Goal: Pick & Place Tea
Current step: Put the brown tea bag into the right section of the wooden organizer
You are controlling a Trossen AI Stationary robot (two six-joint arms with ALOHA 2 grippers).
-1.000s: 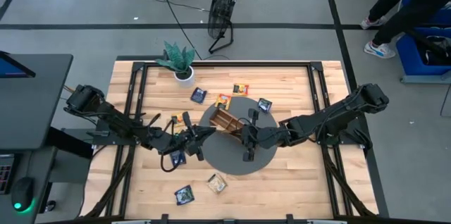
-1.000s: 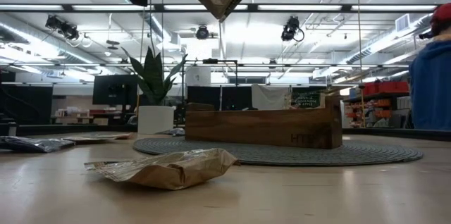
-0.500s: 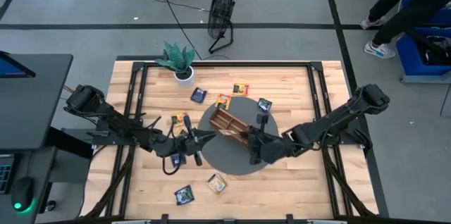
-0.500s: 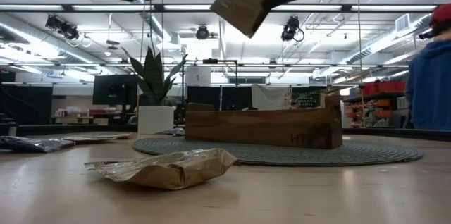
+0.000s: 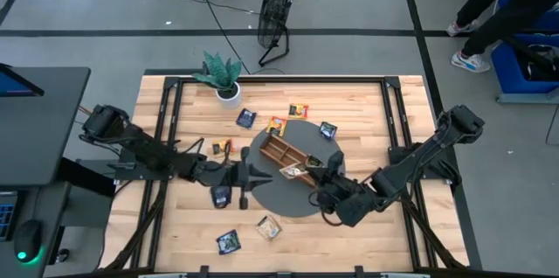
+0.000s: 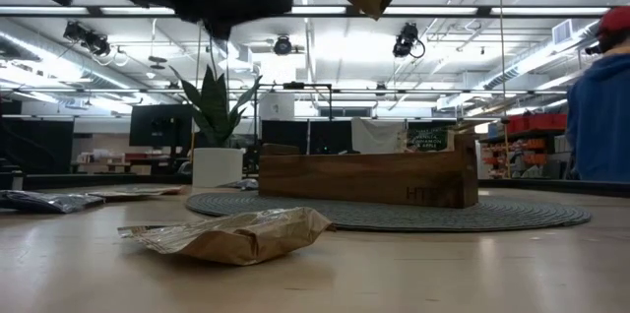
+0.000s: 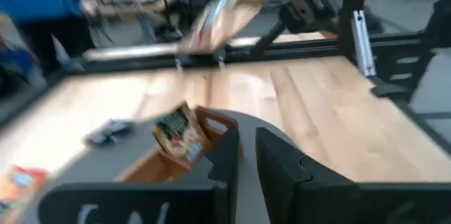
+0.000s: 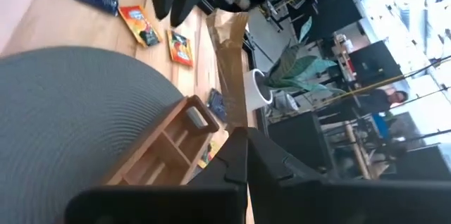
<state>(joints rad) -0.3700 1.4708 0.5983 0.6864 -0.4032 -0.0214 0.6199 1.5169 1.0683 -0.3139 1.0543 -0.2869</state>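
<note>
A wooden table [image 5: 367,103] fills the middle of the overhead picture, with a dark arm reaching in from each side. A round grey mat [image 5: 279,199] lies at its centre, and a long divided wooden tray [image 5: 278,148] sits on the mat at a slant. A potted plant [image 5: 224,75] stands at the upper left of the table.

The right pincer [image 8: 239,136] hangs above the mat, just lower right of the tray, clamped on a beige tea sachet [image 8: 229,55]. In the level view the sachet shows high at the top centre, well clear of the tray. The left pincer [image 7: 243,150] hovers over the mat's left edge, its fingers slightly apart with nothing between them.

One sachet [image 7: 176,136] stands in the tray's end slot. The other slots in sight look bare.

Loose sachets lie around the mat:
- Upper part of the table: dark blue [image 5: 246,118], two orange [image 5: 277,125] [image 5: 299,110], dark [image 5: 327,129].
- Left: orange [image 5: 222,147], dark [image 5: 220,195].
- Lower edge: dark [image 5: 228,241], beige [image 5: 268,226].

The task looks barely begun: one sachet is in the tray, one is in the air, and about eight are left to collect.
</note>
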